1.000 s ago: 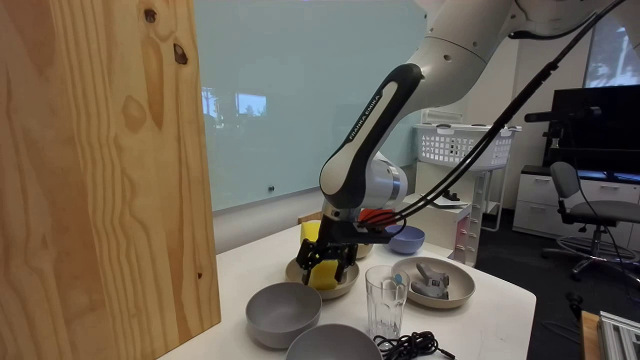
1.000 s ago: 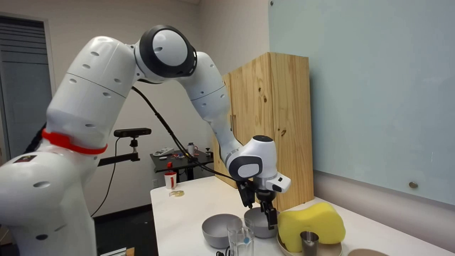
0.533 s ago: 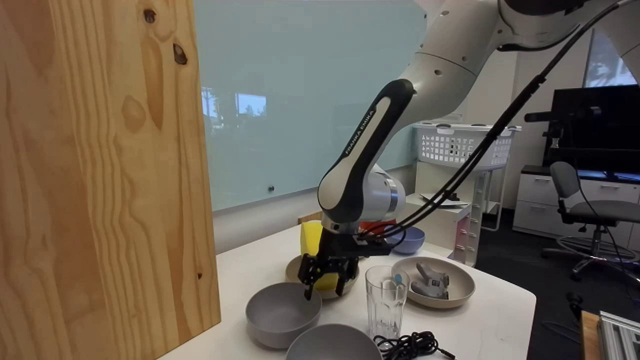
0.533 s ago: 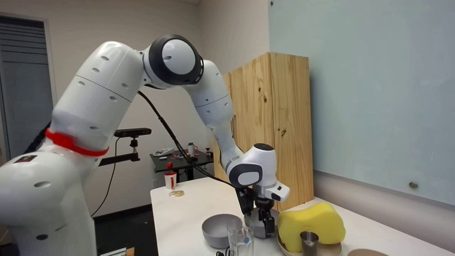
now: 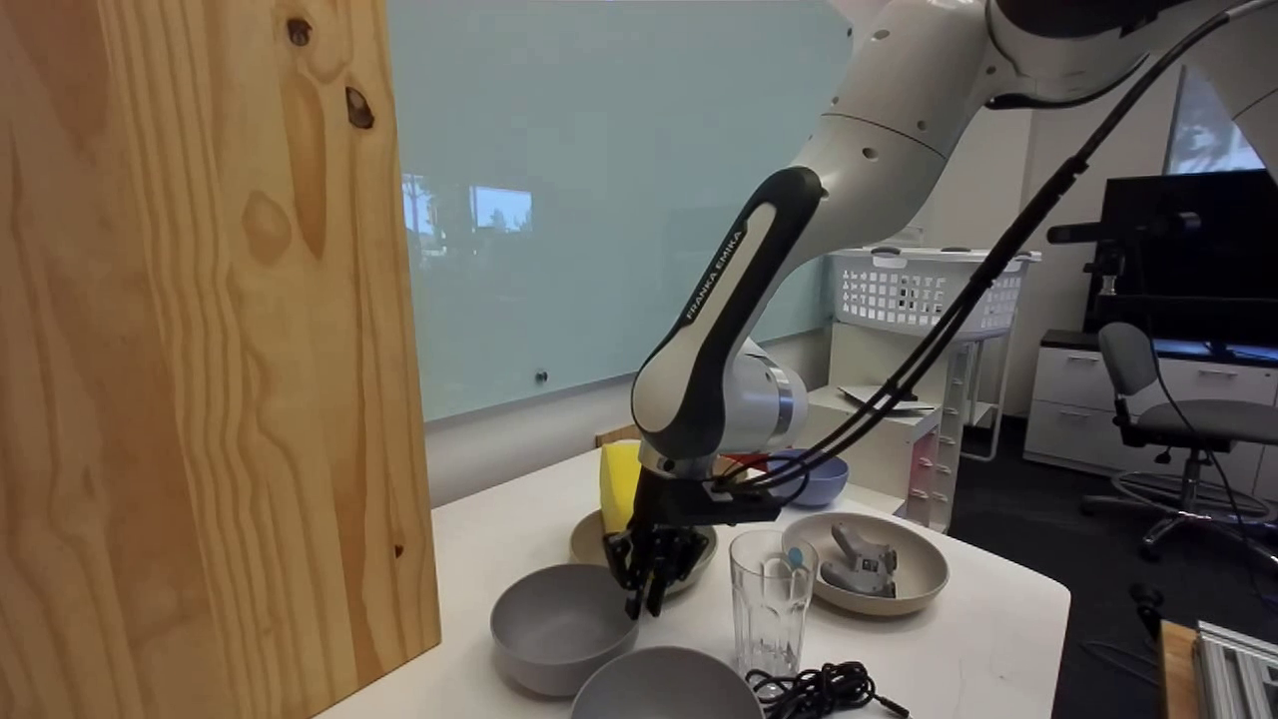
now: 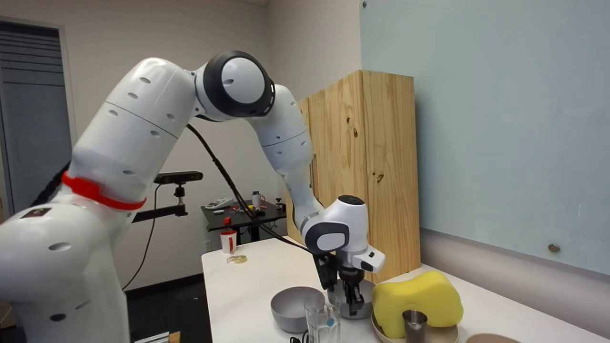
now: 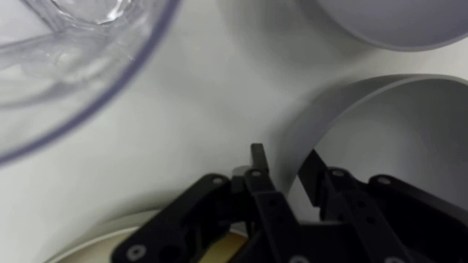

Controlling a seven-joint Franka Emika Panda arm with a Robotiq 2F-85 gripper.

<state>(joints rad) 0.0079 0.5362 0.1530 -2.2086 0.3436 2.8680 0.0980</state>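
- Currently, the gripper (image 7: 285, 155) straddles the rim of a gray bowl (image 7: 384, 138), one finger inside, one outside.
- Jaws are partly parted; a gap shows beside the outer finger.

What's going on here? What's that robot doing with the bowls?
A robot arm has its black gripper down at the edge of a gray bowl, with one finger inside and one outside. Whether it is squeezing the rim, I can't tell. The bowl sits on a white table. Another gray bowl and a clear glass stand nearby, and a big yellow thing rests in a beige bowl.
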